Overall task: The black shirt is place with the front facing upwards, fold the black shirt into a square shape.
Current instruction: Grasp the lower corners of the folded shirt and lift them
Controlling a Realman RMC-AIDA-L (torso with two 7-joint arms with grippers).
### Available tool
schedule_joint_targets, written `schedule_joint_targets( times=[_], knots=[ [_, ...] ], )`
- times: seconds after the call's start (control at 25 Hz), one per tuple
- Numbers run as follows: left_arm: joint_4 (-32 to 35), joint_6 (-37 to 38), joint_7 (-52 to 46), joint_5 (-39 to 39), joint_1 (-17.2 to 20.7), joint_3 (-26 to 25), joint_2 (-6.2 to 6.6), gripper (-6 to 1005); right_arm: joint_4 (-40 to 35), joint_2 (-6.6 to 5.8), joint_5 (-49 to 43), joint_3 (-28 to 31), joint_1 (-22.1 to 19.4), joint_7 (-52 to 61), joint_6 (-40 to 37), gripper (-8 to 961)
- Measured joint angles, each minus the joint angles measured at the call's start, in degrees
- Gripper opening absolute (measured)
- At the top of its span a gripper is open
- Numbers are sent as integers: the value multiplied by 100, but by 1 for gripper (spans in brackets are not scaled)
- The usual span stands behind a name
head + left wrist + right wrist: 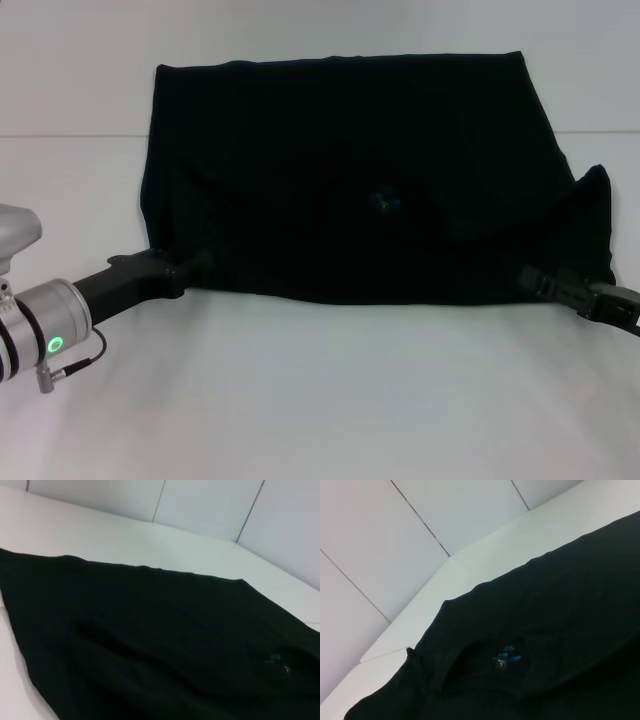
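The black shirt (pixel 350 150) lies spread on the white table (pixel 330 400), wide and roughly rectangular, with no lettering showing. Its small blue neck label (pixel 385 203) sits near the middle. The right sleeve corner sticks out at the far right. My left gripper (pixel 197 267) is at the shirt's near left corner, touching its edge. At the near right corner my right gripper (pixel 530 278) hovers open above the cloth. In the left wrist view the shirt (pixel 150 630) fills the lower part. The right wrist view shows the shirt (pixel 560 630) with the label (pixel 504 661) inside the neck opening.
Bare white table surface runs in front of the shirt and to both sides. White wall panels (pixel 395 555) stand behind the table's far edge.
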Motion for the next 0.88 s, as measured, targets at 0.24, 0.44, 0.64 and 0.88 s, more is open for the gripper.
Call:
schedule_joint_targets(
  times=[0.24, 0.44, 0.64, 0.88],
  knots=[
    [0, 17, 16, -11, -21, 33, 16, 317, -3, -2, 0, 0, -18, 6, -3, 928],
    [17, 34, 33, -5, -11, 40, 21, 189, -175, -197, -107, -76, -122, 577, -4, 927],
    [41, 54, 97, -19, 11, 16, 35, 115, -1059, -541, -1179, -131, -191, 2442, -36, 926],
    [103, 74, 95, -17, -17, 17, 49, 41, -2246, -715, -3324, -130, 375, 4732, -394, 925]
  ],
)
